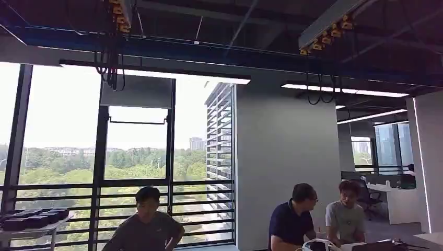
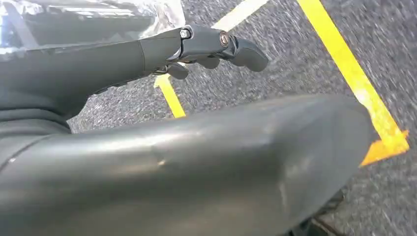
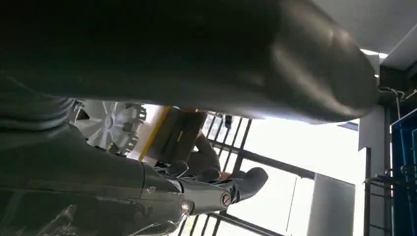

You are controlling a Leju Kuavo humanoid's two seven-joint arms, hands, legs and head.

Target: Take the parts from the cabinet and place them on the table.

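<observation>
In the right wrist view my right hand is raised toward the windows. A white round part with a toothed rim, joined to a yellow-brown block, shows in the background between its thick thumb and its dark fingers, and the hand is open and empty. A person's forearm shows just behind the block. In the left wrist view my left hand hangs over grey carpet with its fingers stretched out and nothing in them.
Yellow tape lines cross the carpet below my left hand. Three people sit ahead in the head view, two of them at a desk on the right. A white table with black trays stands at left. A blue frame is beside my right hand.
</observation>
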